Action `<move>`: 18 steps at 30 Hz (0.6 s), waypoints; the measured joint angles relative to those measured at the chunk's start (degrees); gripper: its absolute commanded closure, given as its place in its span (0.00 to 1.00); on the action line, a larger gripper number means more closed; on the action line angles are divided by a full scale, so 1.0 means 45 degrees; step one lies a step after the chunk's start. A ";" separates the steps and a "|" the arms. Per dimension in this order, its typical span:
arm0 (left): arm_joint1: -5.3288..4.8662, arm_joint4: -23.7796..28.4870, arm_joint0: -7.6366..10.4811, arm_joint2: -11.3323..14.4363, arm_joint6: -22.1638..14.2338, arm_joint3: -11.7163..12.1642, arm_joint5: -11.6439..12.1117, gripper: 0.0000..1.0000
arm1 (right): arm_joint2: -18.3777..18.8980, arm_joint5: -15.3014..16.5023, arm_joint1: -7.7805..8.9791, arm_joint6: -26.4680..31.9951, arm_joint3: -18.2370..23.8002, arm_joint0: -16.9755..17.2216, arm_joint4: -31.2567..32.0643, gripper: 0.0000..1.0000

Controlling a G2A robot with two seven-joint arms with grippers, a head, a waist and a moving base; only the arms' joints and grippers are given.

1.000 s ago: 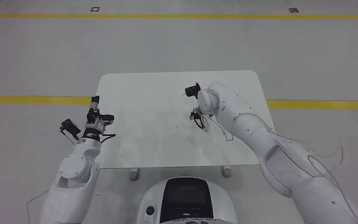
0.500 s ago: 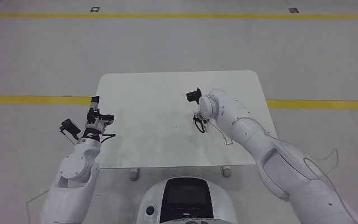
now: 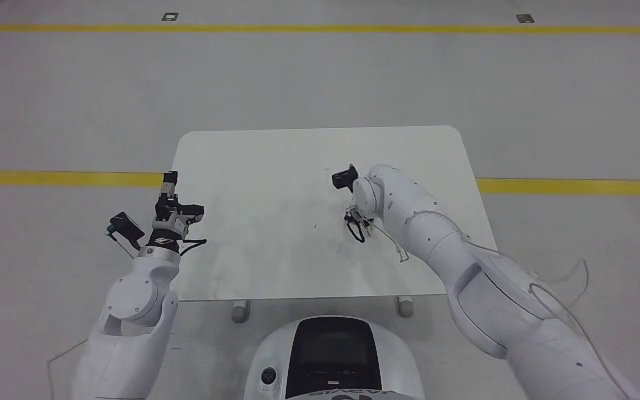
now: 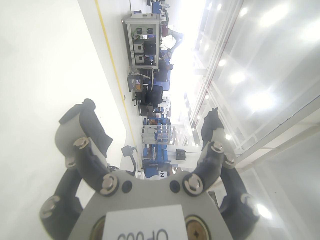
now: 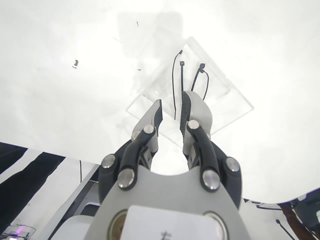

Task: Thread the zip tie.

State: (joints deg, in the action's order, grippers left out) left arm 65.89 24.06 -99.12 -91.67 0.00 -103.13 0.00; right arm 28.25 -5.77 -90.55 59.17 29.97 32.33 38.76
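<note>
The zip tie (image 5: 173, 81) is seen lengthwise beneath the released right end effector (image 5: 171, 102); that arm is judged nearer. The left end effector (image 4: 150, 111), also released, is held at the counter's (image 3: 260, 180) nine o'clock.

The table (image 3: 250, 170) is seen as white, matt and smooth. Toward 3 o'clock on it lies a tray (image 5: 235, 101) of clear, glossy plastic. The zip ties (image 5: 173, 83) on it are shown as thin, smooth black plastic. The right gripper (image 5: 172, 98) is made of brushed grey metal with shiny rivets, and its pads (image 5: 184, 108) look like ribbed black rubber. The left gripper (image 4: 150, 107) is finished in dull grey metal and matt black.
</note>
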 measured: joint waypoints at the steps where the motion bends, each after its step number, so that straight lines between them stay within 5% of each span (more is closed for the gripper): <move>1: 0.0000 0.0000 0.0000 0.0000 0.0000 0.0000 0.0000 0.00 | -0.0020 0.0098 -0.0066 0.0098 -0.0122 -0.0042 -0.0003 0.82; 18: 0.0000 0.0000 0.0000 0.0000 0.0000 0.0000 0.0000 0.00 | 0.0055 0.0539 -0.0768 -0.0199 -0.1351 -0.0231 -0.0154 0.79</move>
State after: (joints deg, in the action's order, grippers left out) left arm 65.89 24.06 -99.12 -91.67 0.00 -103.13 0.00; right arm 28.50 -3.34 -94.01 58.27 23.89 31.30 38.07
